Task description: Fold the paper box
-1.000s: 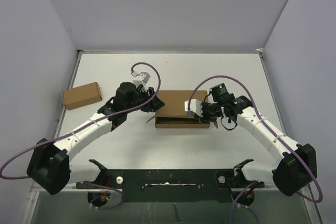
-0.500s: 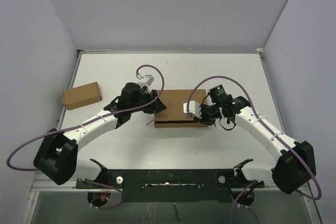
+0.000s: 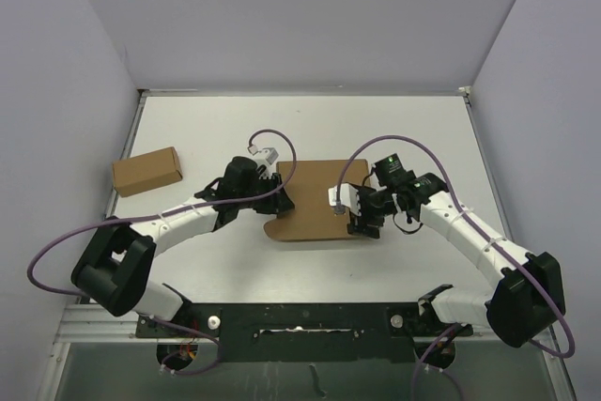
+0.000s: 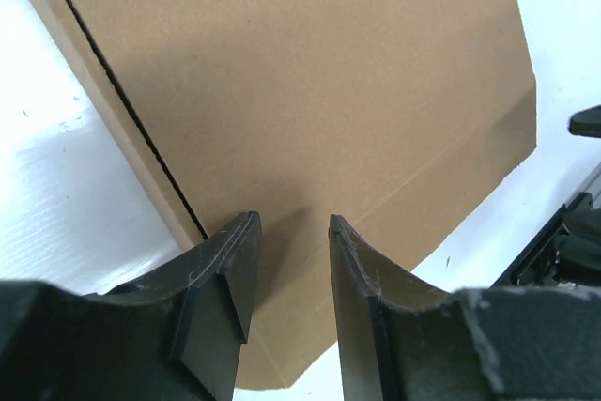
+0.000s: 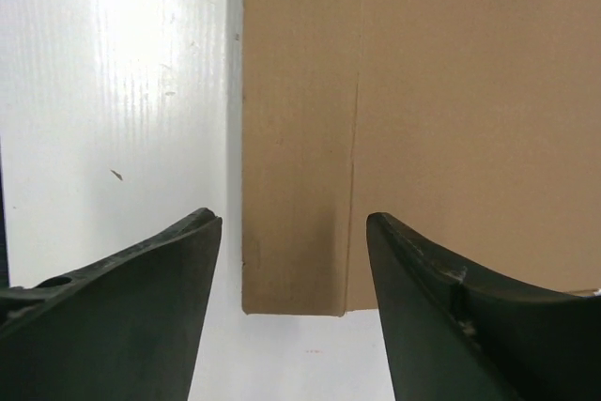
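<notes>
Right hand (image 5: 293, 219) wide, paper box (image 5: 423, 91) corner beneath; left hand (image 4: 292, 220) narrow, seemingly empty; unheld, it could spring open.

A small brown cardboard box (image 3: 146, 172) lay closed near the left edge of the white worktop (image 3: 310, 129), slightly askew. Pale walls (image 3: 300, 16) stood on three sides, and a black rail (image 3: 300, 312) ran along the near edge.
</notes>
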Available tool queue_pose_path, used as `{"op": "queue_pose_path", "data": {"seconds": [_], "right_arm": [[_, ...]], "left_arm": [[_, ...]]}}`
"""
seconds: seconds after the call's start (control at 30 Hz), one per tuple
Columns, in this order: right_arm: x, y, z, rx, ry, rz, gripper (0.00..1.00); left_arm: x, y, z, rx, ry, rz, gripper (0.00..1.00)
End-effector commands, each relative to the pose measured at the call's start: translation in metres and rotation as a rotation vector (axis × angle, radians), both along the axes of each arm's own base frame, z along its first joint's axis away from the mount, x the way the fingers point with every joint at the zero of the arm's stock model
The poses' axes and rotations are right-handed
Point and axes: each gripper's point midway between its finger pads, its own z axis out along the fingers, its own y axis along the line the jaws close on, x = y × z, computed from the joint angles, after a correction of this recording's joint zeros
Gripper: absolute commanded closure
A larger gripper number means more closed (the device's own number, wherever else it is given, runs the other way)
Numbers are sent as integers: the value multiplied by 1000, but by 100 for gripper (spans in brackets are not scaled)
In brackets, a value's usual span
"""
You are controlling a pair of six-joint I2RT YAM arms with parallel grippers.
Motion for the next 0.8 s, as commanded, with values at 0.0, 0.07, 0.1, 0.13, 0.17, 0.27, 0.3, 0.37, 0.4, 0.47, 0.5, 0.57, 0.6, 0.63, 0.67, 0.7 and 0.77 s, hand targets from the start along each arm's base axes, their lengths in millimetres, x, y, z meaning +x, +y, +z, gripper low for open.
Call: {"op": "queue_pose_path", "data": {"seconds": [0.0,0.07,0.1,0.13,0.17,0.27,0.3,0.37,0.4,0.47,0.5,0.57,0.6,0.63,0.67,0.7,0.77], "right_arm": [[-10,10,20,109,32,34,35],[-5,10,31,164,50,-2,35],[1,9,35,187,59,-48,35],[9,7,39,207,63,-95,37],[19,3,40,221,74,-159,42],[48,-13,33,213,111,-354,73],[56,-18,28,203,135,-412,80],[67,-25,17,181,175,-481,92],[71,-28,12,168,192,-509,95],[79,-33,1,140,208,-558,98],[82,-35,-4,128,216,-575,98],[86,-38,-12,110,235,-600,98],[87,-39,-16,101,249,-609,98],[88,-40,-22,89,268,-618,98],[89,-42,-27,79,283,-626,98],[90,-43,-31,69,296,-633,98],[91,-44,-34,62,314,-636,98]], "left_arm": [[7,-1,-5,4,-4,15,66],[8,-1,-7,11,0,15,67],[8,-1,-9,14,4,15,66],[8,-1,-9,14,4,15,67],[8,-2,-9,14,4,14,66],[9,-2,-8,14,2,14,67],[9,-2,-8,13,2,15,67],[9,-2,-8,12,1,13,67],[9,-3,-8,11,2,13,67],[9,-3,-7,8,0,11,67],[9,-3,-7,6,1,10,67],[8,-4,-6,3,0,8,67],[8,-4,-6,2,-1,7,67],[8,-4,-5,0,-4,7,67],[9,-4,-4,-4,-7,8,67],[9,-4,-3,-5,-9,7,67],[9,-4,-1,-8,-13,5,67]]}}
